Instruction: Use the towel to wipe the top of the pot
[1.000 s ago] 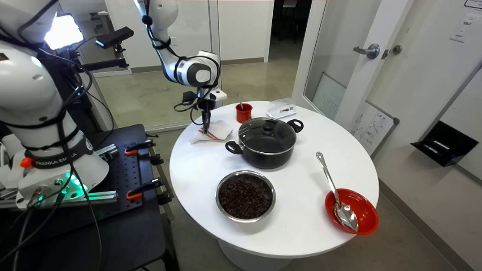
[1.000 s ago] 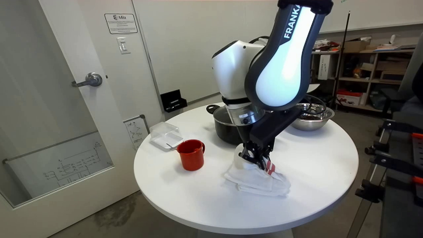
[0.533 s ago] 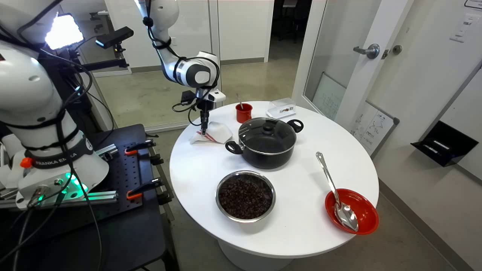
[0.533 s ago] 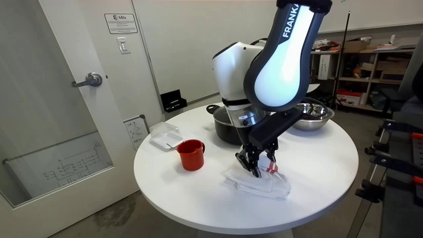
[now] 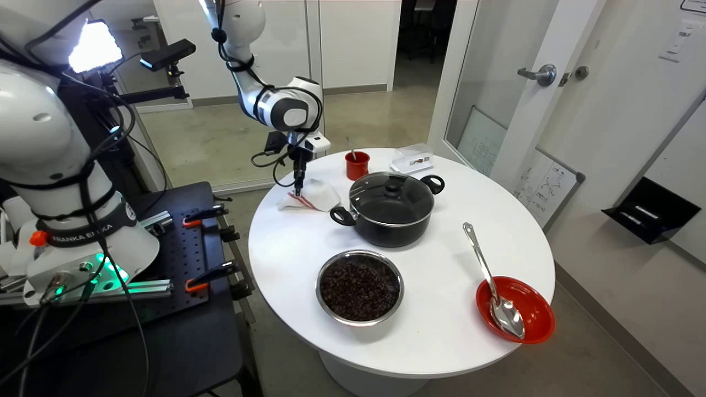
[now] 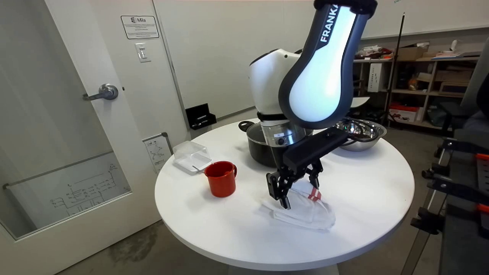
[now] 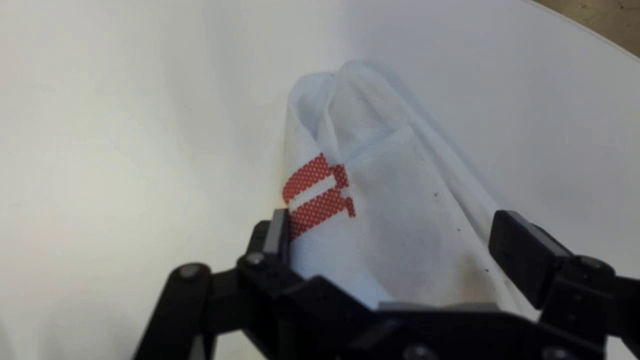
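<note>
The white towel [image 6: 309,214] with red stripes lies crumpled on the table in both exterior views, beside the pot. My gripper [image 6: 300,196] is over it, pointing down, its fingers spread wide. In the wrist view the towel [image 7: 395,190] runs between the two separated fingers, one finger [image 7: 276,237] against or very close to its striped edge, and nothing is pinched. The black pot [image 5: 391,212] stands with its glass-and-black lid on, knob up, a handle facing the towel. Part of the pot is hidden by the arm in an exterior view.
A red cup [image 5: 357,166] with a utensil stands behind the pot, near a clear plastic box [image 5: 412,161]. A steel bowl [image 5: 359,289] with dark contents sits in front. A red bowl [image 5: 538,314] holds a large spoon [image 5: 480,256] near the table's edge.
The jaws have opened from shut on the towel to wide apart, letting go of it. The raised fold of the towel has sunk and lies flatter. The arm has shifted only slightly.
</note>
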Motion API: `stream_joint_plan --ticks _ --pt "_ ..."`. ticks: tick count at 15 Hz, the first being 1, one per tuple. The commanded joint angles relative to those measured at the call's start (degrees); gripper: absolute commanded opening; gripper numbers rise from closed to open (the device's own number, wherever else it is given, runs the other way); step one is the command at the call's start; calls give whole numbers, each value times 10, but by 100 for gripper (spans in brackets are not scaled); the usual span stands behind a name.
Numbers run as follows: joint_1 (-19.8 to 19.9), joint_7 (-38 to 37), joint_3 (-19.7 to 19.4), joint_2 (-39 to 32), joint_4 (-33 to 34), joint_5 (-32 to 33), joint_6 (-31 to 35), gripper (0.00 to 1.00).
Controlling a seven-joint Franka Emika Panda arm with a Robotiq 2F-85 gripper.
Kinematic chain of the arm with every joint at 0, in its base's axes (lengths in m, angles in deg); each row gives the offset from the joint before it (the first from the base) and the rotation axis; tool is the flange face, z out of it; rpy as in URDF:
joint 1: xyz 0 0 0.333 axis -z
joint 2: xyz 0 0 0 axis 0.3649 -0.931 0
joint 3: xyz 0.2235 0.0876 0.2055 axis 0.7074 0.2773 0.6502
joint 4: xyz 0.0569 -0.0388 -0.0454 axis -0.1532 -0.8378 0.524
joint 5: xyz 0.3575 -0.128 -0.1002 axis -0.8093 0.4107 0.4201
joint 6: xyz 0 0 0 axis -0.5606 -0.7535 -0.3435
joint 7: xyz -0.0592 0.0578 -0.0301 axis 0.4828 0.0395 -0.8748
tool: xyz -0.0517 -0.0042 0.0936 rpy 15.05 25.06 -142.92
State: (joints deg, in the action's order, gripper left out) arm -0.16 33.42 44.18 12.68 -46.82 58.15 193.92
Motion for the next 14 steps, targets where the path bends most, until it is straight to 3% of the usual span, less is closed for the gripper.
stream_joint_plan --ticks 1,5,10,14 --pt "15 20 -7 -9 -5 -9 8 100" --pt "28 30 -10 -14 -5 -11 12 100" --pt "37 65 13 -9 -6 -28 71 100" --pt "36 87 22 -13 -3 -44 66 100"
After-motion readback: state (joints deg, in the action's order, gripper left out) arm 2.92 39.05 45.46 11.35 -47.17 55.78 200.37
